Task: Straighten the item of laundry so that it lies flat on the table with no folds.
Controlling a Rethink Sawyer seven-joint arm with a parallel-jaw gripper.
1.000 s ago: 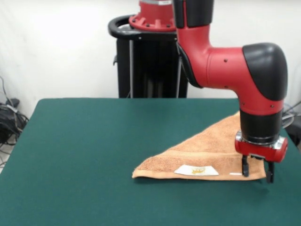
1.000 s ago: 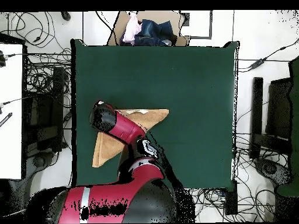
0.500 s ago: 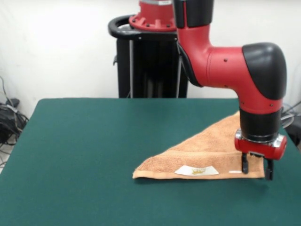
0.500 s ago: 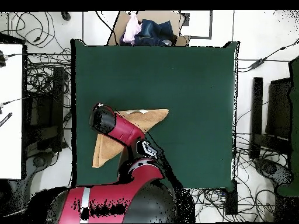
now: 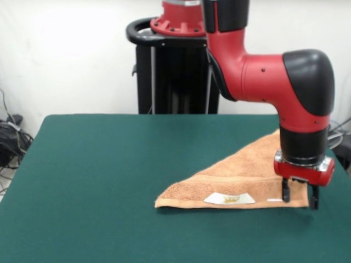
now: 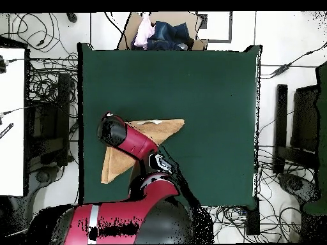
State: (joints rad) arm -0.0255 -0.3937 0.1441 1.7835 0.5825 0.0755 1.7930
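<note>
Where the dark green desk (image 5: 98, 164) spread widest, red and black arm (image 5: 274, 82) descending at one side, peach-orange towel (image 5: 241, 178) folded into a triangle near that desk edge, white label (image 5: 229, 199) on its front hem, gripper (image 5: 299, 196) with fingers apart straddling the towel's front corner.

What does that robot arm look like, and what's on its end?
The arm is glossy red, built of thick rounded tubes, with a black dome-shaped cap at the elbow and a black wrist section. A red ring with a silver rim sits under the wrist. The gripper is two short, thin black fingers pointing down.
</note>
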